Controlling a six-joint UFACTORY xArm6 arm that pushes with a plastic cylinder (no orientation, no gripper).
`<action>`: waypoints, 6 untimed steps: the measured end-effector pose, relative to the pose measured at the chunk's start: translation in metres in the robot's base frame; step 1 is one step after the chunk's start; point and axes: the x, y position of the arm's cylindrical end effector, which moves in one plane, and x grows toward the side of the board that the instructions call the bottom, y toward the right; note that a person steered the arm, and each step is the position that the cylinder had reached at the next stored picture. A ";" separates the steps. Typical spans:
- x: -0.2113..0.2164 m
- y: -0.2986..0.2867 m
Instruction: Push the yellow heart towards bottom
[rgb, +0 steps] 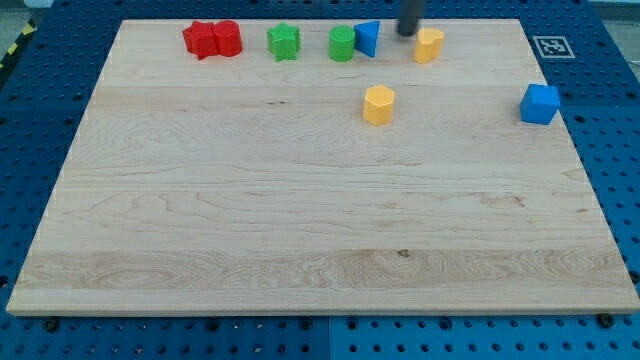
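A yellow block (429, 45), which looks heart-shaped, sits near the top edge of the wooden board (300, 230), right of centre. My tip (405, 34) is just to its upper left, close to it or touching; I cannot tell which. The tip stands between this block and a blue triangle (367, 38). A second yellow block (379, 104), roughly hexagonal, lies lower, below the triangle.
Along the top edge from the view's left stand a red star (203, 40), a red block (228, 38), a green star (284, 42) and a green cylinder (342, 44). A blue cube (539, 104) sits at the right edge. A printed marker (549, 46) is at the top right corner.
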 end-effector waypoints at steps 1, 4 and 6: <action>-0.002 0.006; 0.002 0.043; 0.031 0.061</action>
